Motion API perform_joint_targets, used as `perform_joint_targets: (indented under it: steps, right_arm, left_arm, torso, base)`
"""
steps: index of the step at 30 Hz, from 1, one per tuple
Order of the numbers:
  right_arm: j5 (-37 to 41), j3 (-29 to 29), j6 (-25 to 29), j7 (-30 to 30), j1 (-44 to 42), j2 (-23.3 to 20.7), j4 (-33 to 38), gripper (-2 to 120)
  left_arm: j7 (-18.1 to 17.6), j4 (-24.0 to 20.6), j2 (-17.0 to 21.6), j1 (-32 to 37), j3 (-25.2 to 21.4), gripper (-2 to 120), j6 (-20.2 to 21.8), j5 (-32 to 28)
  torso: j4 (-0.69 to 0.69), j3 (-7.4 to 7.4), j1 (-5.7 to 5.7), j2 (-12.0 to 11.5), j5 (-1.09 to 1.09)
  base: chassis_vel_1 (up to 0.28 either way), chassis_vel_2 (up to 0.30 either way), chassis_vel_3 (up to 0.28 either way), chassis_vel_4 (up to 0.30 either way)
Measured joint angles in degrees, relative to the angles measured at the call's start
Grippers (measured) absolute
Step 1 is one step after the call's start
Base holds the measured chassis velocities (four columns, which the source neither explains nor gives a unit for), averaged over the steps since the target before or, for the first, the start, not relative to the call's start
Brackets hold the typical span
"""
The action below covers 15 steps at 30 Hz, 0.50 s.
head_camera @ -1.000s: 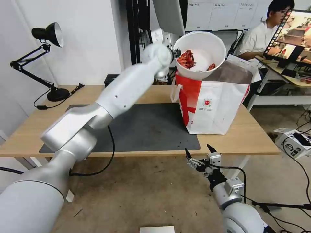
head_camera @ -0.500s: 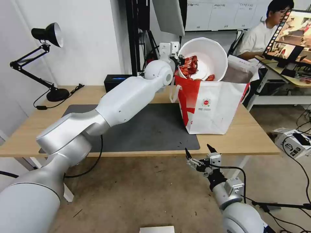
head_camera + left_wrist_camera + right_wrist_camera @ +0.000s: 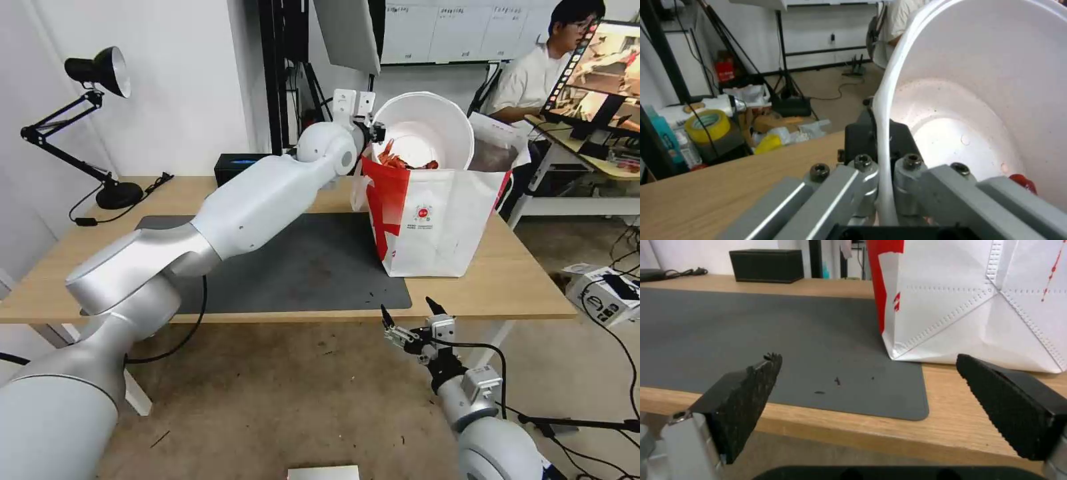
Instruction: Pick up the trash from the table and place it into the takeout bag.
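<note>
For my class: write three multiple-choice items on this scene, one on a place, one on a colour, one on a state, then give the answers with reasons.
1. Where is the white bowl?
A. flat on the dark mat
B. tilted over the mouth of the takeout bag
C. on the floor

2. What colour are the scraps in the bowl?
A. red
B. green
C. blue

3. How does the right claw stand?
A. shut on a tissue
B. shut on the bag's handle
C. open, holding nothing

Answers:
1 B: in the head view the bowl sits tipped at the bag's top edge, with the left claw pinching its rim.
2 A: red pieces show low in the bowl, just above the bag's edge.
3 C: in the right wrist view its two black pads stand well apart with nothing between them, at the near edge of the table.
</note>
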Motion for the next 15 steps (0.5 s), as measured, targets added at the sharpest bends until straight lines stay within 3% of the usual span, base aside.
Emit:
perform_joint_targets:
  steps: [5, 7, 15]
  right_arm:
    - [0.00, 0.00, 0.00, 0.00, 0.00, 0.00, 0.00, 100]
    - [0.00, 0.00, 0.00, 0.00, 0.00, 0.00, 0.00, 100]
    - [0.00, 0.00, 0.00, 0.00, 0.00, 0.00, 0.00, 100]
  left_arm:
    - [1.20, -2.05, 2.05, 0.04, 0.35, 9, 1.88, -2.73]
    - [1.52, -3.02, 3.11, 0.06, 0.59, 21, 2.90, -4.03]
    - [1.67, -4.14, 4.60, -0.13, 0.66, 49, 3.99, -5.85]
  torso:
    - [-0.01, 0.00, 0.00, 0.00, 0.00]
    - [-0.01, 0.00, 0.00, 0.00, 0.00]
    - [0.00, 0.00, 0.00, 0.00, 0.00]
  base:
    - [0.000, 0.000, 0.000, 0.000]
    - [0.000, 0.000, 0.000, 0.000]
    - [0.000, 0.000, 0.000, 0.000]
